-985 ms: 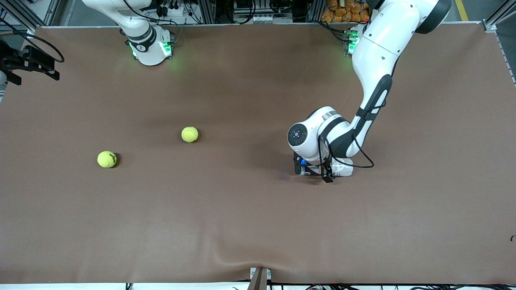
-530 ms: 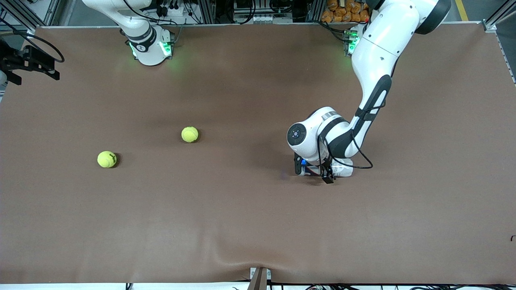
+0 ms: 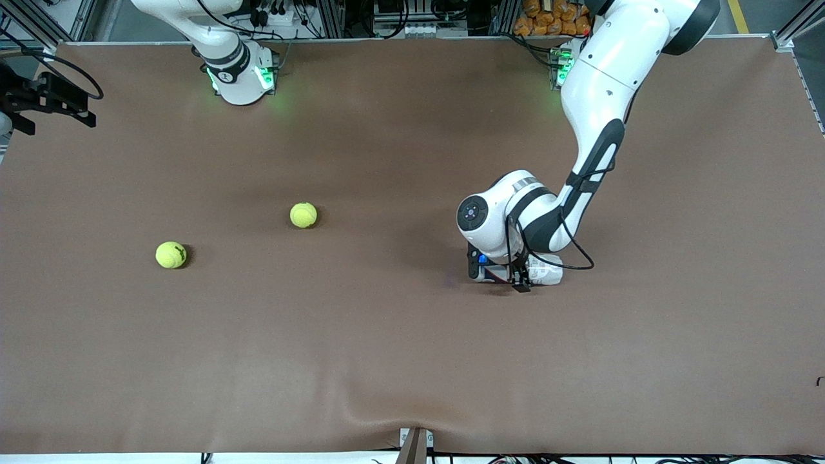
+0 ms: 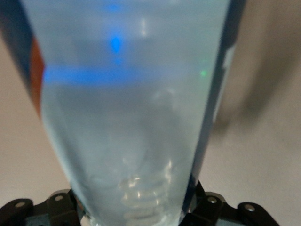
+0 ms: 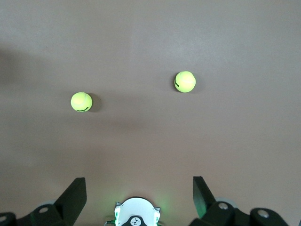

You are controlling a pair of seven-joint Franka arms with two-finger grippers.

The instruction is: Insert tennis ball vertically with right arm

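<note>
Two yellow tennis balls lie on the brown table toward the right arm's end: one (image 3: 303,214) (image 5: 81,101) and, nearer the front camera, another (image 3: 171,254) (image 5: 185,81). My right gripper (image 5: 138,179) hangs open and empty high over its own base (image 5: 136,214), well away from both balls; it is at the left edge of the front view. My left gripper (image 3: 509,274) is down at the table around a clear tube (image 3: 548,274) (image 4: 131,117) with a blue and red label. The tube lies on its side and fills the left wrist view between the jaws.
The right arm's base (image 3: 242,77) and the left arm's base (image 3: 561,67) stand along the table's edge farthest from the front camera. My black right gripper with its cables (image 3: 45,103) juts in at the right arm's end. The brown mat buckles at the front edge (image 3: 412,419).
The left hand has shifted slightly toward the right arm's end and away from the front camera, still at the tube. Both balls and the right arm have stayed put.
</note>
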